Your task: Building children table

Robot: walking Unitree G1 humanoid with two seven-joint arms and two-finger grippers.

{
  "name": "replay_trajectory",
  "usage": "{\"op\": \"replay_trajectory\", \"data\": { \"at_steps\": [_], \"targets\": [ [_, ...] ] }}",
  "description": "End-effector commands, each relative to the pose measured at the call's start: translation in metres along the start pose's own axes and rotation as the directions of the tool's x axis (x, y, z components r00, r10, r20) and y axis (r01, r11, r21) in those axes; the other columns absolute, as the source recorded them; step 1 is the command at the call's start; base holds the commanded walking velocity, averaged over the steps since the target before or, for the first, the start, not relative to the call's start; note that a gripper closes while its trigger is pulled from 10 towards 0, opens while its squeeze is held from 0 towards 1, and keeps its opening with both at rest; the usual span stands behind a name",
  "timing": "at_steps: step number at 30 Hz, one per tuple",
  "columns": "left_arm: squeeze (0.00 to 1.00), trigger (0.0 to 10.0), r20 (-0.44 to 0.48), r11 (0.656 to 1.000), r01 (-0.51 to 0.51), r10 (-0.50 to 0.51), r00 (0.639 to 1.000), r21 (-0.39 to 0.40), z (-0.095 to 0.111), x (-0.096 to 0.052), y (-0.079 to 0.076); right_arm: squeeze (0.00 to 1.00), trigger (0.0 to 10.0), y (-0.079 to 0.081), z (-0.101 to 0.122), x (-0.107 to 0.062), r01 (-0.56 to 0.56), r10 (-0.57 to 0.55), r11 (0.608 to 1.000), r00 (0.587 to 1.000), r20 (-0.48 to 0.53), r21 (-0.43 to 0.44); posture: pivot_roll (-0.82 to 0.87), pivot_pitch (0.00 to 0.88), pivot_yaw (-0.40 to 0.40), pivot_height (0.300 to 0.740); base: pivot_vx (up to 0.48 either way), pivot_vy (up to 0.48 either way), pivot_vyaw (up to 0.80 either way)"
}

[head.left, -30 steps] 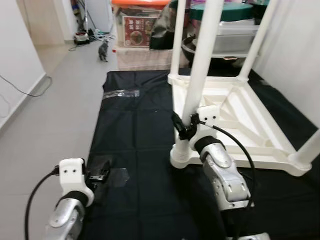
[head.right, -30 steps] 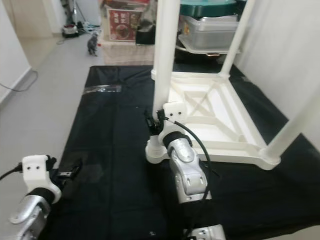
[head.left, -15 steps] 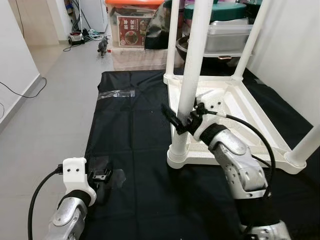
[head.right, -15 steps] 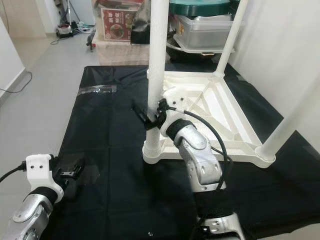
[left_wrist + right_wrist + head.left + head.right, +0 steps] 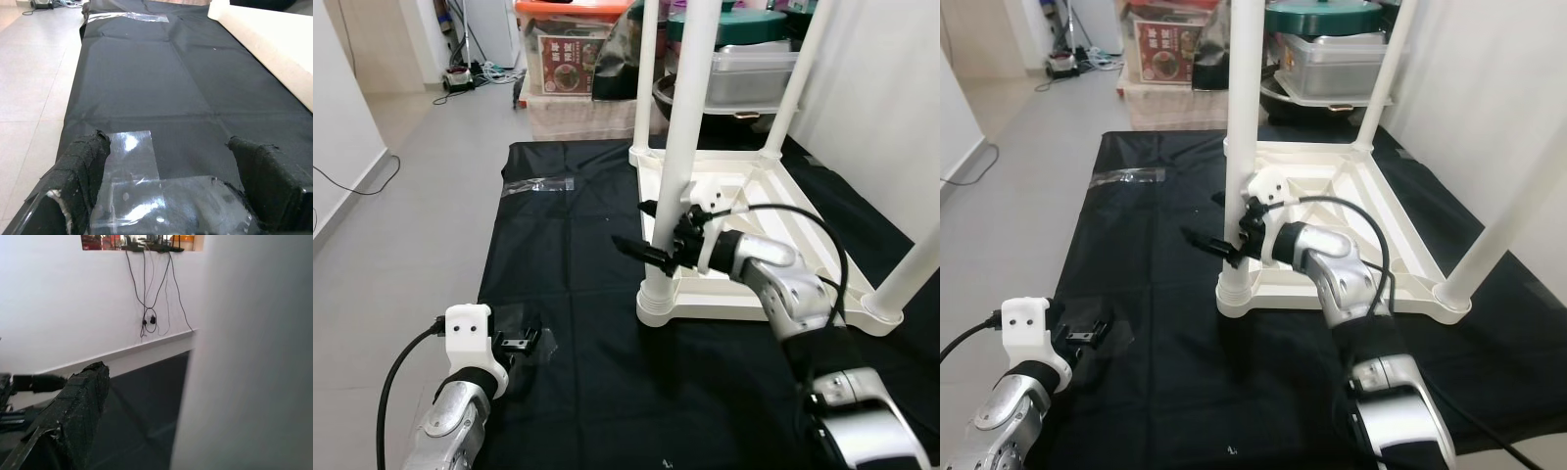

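Observation:
A white children's table (image 5: 759,211) lies upside down on a black cloth (image 5: 568,245), its round legs pointing up. My right gripper (image 5: 628,223) is open and straddles the nearest leg (image 5: 683,137) low down, with its fingertips poking out past the leg toward my left. In the right wrist view one black finger (image 5: 73,411) stands apart from the white leg (image 5: 254,357), with a gap between them. My left gripper (image 5: 524,338) hovers open just above the cloth's front left corner, over a patch of clear tape (image 5: 142,196); both its fingers (image 5: 80,161) hold nothing.
Storage boxes (image 5: 570,54) and a lidded metal pot (image 5: 744,64) crowd the floor behind the table. A white wall (image 5: 891,108) runs close along the right. A strip of clear tape (image 5: 536,184) lies on the cloth's far left. Grey tiled floor (image 5: 401,215) stretches to the left.
My right arm has swung round from in front of the nearest leg to its right side, fingers now reaching leftward across it. The left gripper has hardly moved. The camera has shifted.

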State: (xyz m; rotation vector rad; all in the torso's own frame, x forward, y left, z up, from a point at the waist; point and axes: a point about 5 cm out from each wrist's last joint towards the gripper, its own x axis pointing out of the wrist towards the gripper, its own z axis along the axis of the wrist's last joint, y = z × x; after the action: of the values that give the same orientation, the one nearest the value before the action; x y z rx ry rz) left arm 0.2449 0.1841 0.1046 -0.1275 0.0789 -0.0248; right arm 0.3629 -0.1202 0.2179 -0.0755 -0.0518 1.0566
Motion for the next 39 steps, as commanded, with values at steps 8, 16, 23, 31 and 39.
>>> {"op": "replay_trajectory", "data": {
  "at_steps": [8, 16, 23, 31, 39],
  "targets": [
    [0.0, 10.0, -0.007, 1.0, -0.008, 0.009, 1.0, 0.013, -0.002, -0.002, 0.0, 0.0, 0.3, -0.006, 0.007, 0.013, -0.148, 0.148, 0.988, 0.989, -0.011, -0.038, 0.08, 0.0, -0.104, 0.74, 0.0, 0.0, 0.0],
    [0.0, 10.0, -0.019, 1.0, -0.015, 0.015, 1.0, 0.015, -0.007, -0.006, 0.002, 0.0, 0.0, -0.011, -0.004, 0.011, -0.179, 0.177, 0.984, 0.983, -0.054, -0.021, 0.08, 0.0, -0.108, 0.74, 0.0, 0.0, 0.0],
    [0.0, 10.0, -0.024, 1.0, 0.0, 0.0, 1.0, 0.015, -0.009, -0.004, -0.001, 0.0, 0.0, -0.023, -0.017, 0.012, 0.066, -0.065, 0.998, 0.996, -0.063, 0.014, 0.08, 0.0, -0.112, 0.74, 0.0, 0.0, 0.0],
    [0.0, 10.0, -0.031, 0.999, -0.029, 0.029, 0.999, 0.014, -0.012, -0.013, 0.003, 0.0, 0.0, -0.017, -0.055, -0.004, 0.775, -0.755, 0.606, 0.631, -0.179, 0.179, 0.1, 0.0, -0.121, 0.74, 0.0, 0.0, 0.0],
    [0.0, 10.0, -0.043, 1.0, -0.02, 0.021, 0.999, 0.022, -0.012, -0.014, 0.005, 0.0, 0.0, 0.016, -0.051, -0.001, 0.791, -0.776, 0.581, 0.609, -0.162, 0.192, 0.09, 0.0, -0.096, 0.74, 0.0, 0.0, 0.0]
  ]
}}
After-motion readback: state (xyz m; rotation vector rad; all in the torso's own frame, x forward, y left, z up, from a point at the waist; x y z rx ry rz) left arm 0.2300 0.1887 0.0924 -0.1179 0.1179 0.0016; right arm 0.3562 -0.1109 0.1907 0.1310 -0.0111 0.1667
